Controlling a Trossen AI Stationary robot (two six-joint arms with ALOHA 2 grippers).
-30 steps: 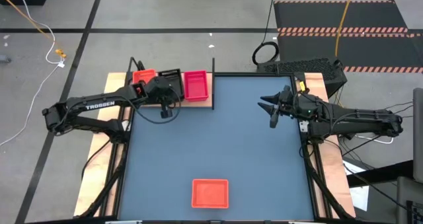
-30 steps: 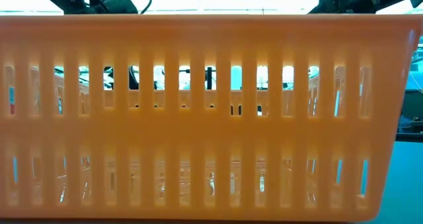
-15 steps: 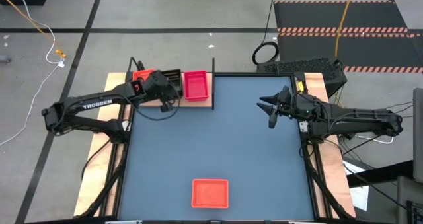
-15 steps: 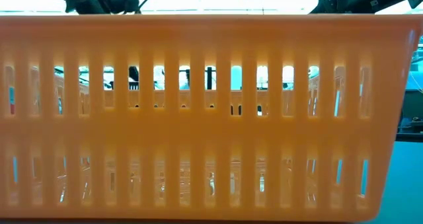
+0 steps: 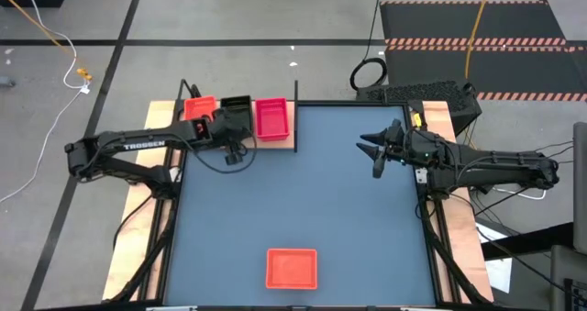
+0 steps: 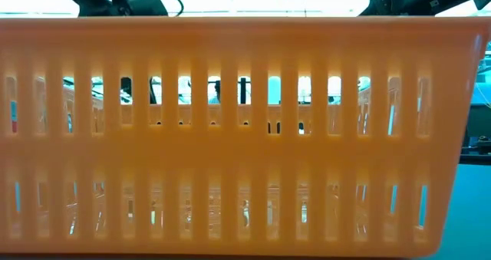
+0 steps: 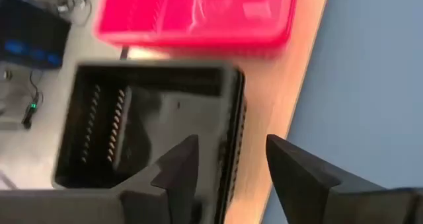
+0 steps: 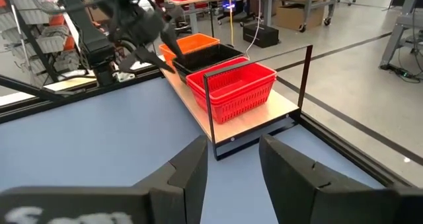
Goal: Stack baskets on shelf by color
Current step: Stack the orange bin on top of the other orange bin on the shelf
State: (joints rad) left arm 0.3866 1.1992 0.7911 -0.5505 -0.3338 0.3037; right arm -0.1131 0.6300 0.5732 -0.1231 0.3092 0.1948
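Left hand (image 7: 228, 161) over the black basket (image 5: 236, 106) on the shelf (image 5: 279, 140), fingers apart astride its wall. Orange basket (image 5: 199, 105) left of it, pink-red basket (image 5: 271, 117) right. Right hand (image 5: 375, 149) apart, waiting at the table's (image 5: 303, 192) right. Another orange basket (image 5: 292, 267) at the near edge.

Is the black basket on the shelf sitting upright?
Upright. The black basket sits open side up on the shelf, between the orange and pink-red stacks.

Orange basket (image 5: 292, 268) (slotted walls), black basket (image 7: 149, 121), pink-red basket (image 5: 271, 117)
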